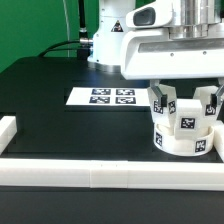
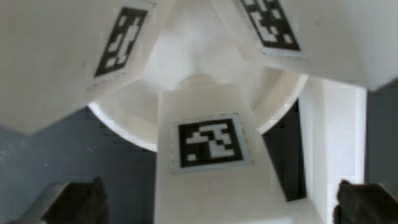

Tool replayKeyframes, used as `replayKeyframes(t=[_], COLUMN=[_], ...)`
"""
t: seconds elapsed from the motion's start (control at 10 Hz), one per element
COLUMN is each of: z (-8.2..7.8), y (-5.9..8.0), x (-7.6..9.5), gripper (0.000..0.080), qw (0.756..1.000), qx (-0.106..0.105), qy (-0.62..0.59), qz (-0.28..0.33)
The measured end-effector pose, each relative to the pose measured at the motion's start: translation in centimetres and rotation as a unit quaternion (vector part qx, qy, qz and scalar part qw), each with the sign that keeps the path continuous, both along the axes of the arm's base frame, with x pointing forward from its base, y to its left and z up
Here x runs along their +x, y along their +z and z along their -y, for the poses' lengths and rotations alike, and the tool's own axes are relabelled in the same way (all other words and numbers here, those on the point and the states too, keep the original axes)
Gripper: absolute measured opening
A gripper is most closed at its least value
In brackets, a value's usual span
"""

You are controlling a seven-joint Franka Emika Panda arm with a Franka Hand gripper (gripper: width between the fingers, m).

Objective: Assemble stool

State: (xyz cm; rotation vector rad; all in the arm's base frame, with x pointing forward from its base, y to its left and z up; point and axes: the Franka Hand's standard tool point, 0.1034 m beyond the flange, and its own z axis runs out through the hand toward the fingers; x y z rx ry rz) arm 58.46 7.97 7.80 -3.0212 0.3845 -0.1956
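Observation:
The white stool stands upside down at the exterior view's right: its round seat (image 1: 181, 142) lies on the black table with three tagged legs (image 1: 162, 102) pointing up. My gripper (image 1: 186, 88) hangs just above, between the legs' tops; its fingertips are hard to make out there. In the wrist view the seat's rim (image 2: 128, 112) curves under a leg (image 2: 210, 140) with a square tag. That leg lies between my two dark fingers (image 2: 80, 203). The gripper (image 2: 217, 205) is open, and both fingers stand apart from the leg's sides. Two more tagged legs (image 2: 125, 40) show beyond.
The marker board (image 1: 112, 97) lies on the black table at the middle. Long white bars (image 1: 100, 178) edge the table at the front and the exterior view's left (image 1: 8, 130). The stool stands close to the front bar, which also shows in the wrist view (image 2: 334, 130).

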Motion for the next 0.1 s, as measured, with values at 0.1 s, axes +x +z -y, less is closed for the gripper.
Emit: replayKeyframes(t=[0.1], z=[0.00], y=[0.00], x=[0.00], gripper=[0.0647], qw=[1.000], qx=[0.000], qy=[0.000], qz=[0.000])
